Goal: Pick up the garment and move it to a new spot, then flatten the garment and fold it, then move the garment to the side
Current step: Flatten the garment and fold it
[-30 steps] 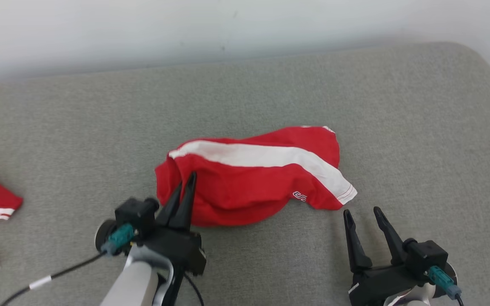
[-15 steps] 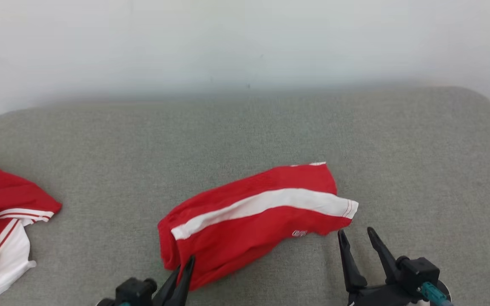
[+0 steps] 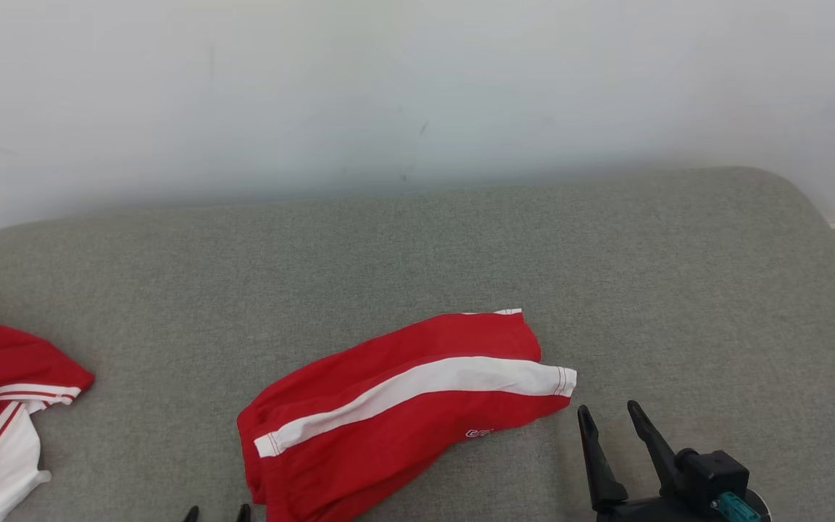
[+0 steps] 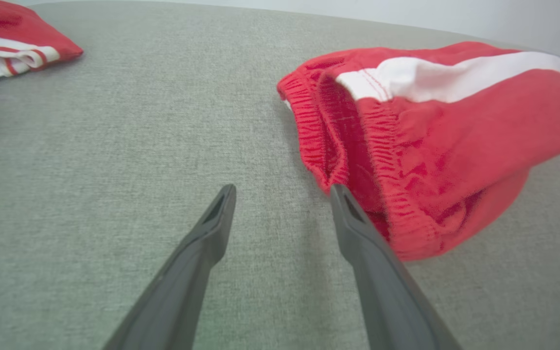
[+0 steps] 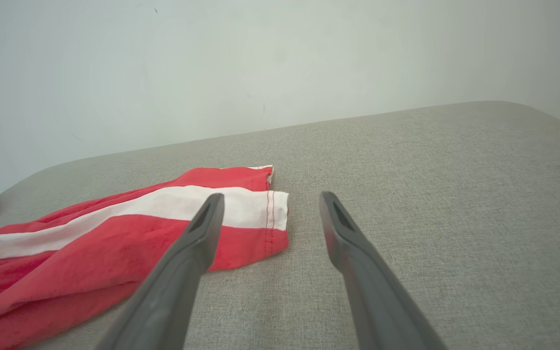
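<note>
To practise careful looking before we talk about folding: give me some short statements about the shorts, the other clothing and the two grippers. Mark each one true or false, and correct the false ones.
1. The left gripper is clamped on the waistband of the red shorts. False: its fingers stand apart beside the waistband and hold nothing.
2. The right gripper is open and empty, near the leg hem of the red shorts. True.
3. A white stripe runs along the red shorts. True.
4. The red shorts are the sole garment on the grey surface. False: a second garment, red and white, lies off to the robot's left.
</note>
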